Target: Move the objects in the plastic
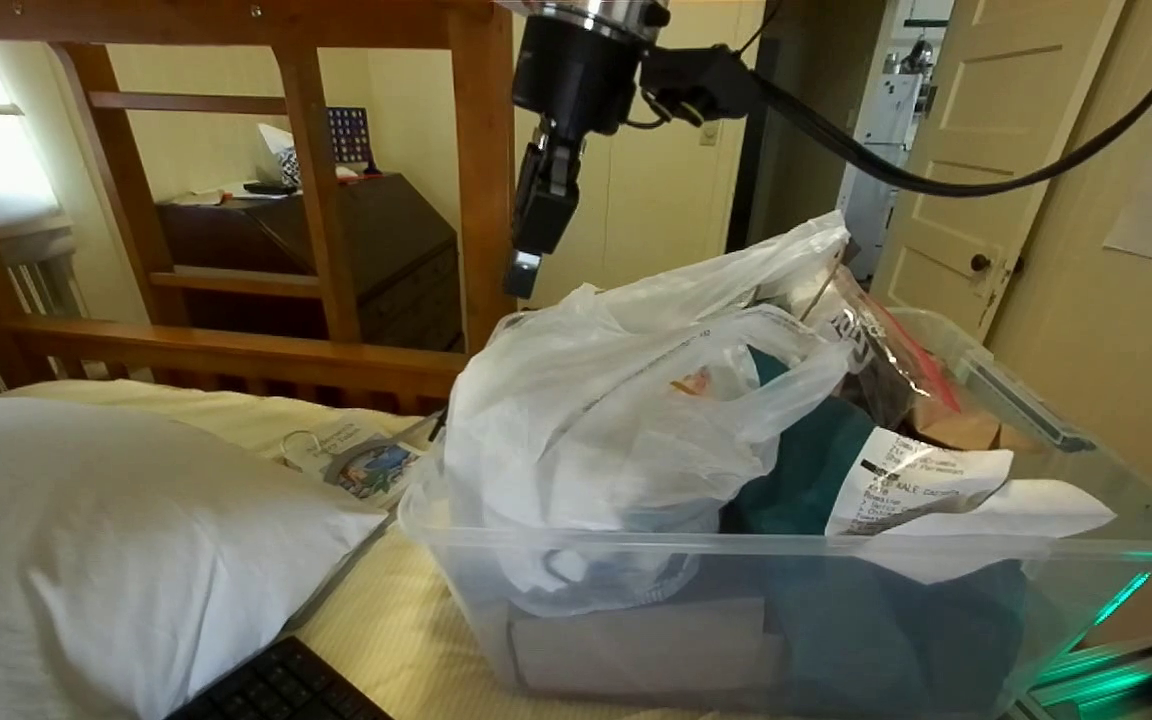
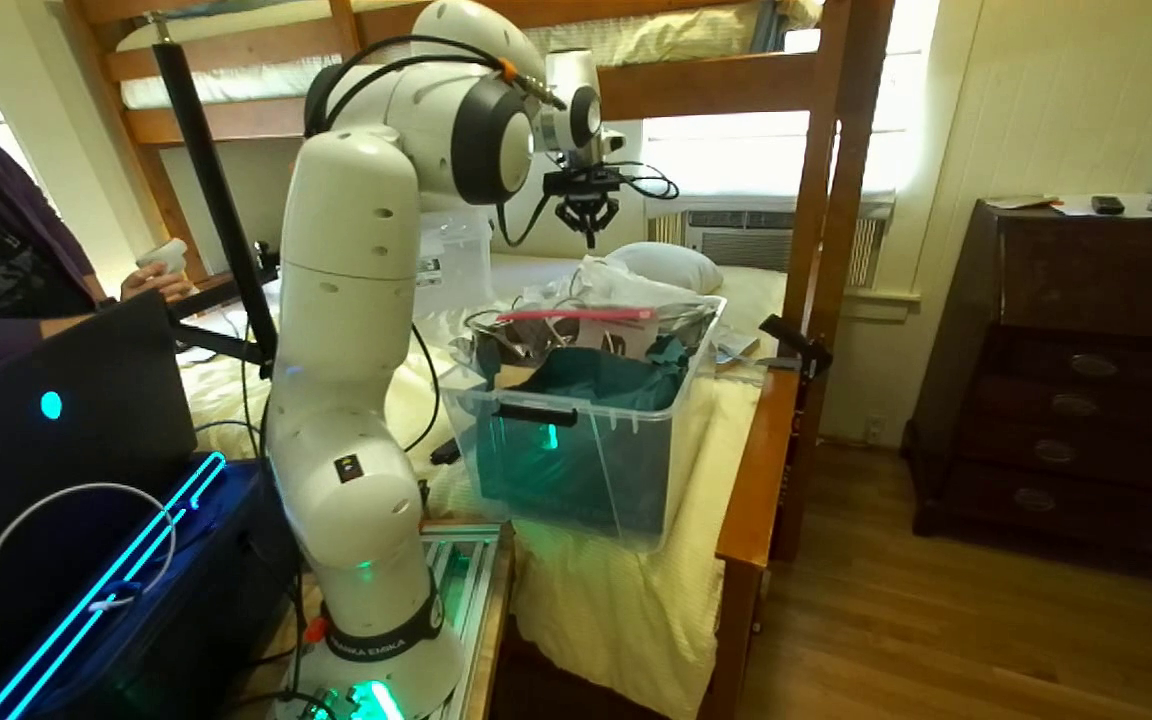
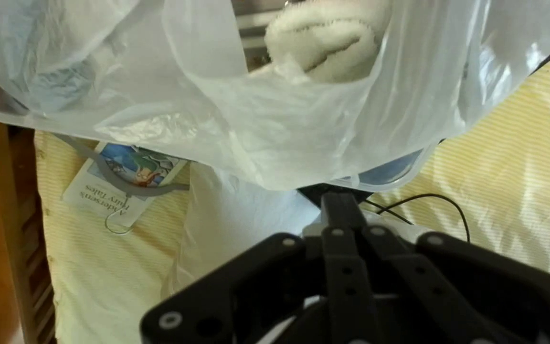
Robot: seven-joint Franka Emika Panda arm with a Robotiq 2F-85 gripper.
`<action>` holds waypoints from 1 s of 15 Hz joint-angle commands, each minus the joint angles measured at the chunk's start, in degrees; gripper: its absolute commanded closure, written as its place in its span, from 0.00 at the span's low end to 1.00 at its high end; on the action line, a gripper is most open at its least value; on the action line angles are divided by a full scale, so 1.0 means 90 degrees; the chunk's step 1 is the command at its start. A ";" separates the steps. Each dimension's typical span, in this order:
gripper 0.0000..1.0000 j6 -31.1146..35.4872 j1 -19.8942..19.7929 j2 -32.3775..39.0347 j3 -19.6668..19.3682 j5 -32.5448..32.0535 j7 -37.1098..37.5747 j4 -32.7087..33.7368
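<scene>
The white translucent plastic bag [image 1: 606,430] lies bunched in one end of the clear storage tub [image 1: 636,545], its handles loose on top. It also shows in an exterior view [image 2: 626,280] and across the top of the wrist view [image 3: 275,129]. Through its opening I see a fluffy cream-white rolled item [image 3: 322,48], and a pale blue item [image 3: 62,88] shows through the film. My gripper [image 1: 523,275] points down above the bag's far side, apart from it; it also shows in an exterior view [image 2: 591,240]. Its fingertips [image 3: 344,205] are together with nothing between them.
The tub also holds teal cloth [image 2: 606,380], a printed receipt [image 1: 911,480] and a zip bag with a red strip [image 1: 886,345]. A pillow [image 1: 136,520], keyboard [image 1: 281,690] and book [image 3: 136,167] lie beside it. The wooden bunk rail [image 1: 236,350] runs nearby. A person's hand [image 2: 156,280] shows.
</scene>
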 commanded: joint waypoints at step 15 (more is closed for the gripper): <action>1.00 -0.0921 0.0656 0.0831 -0.1251 0.0646 -0.0467 0.0671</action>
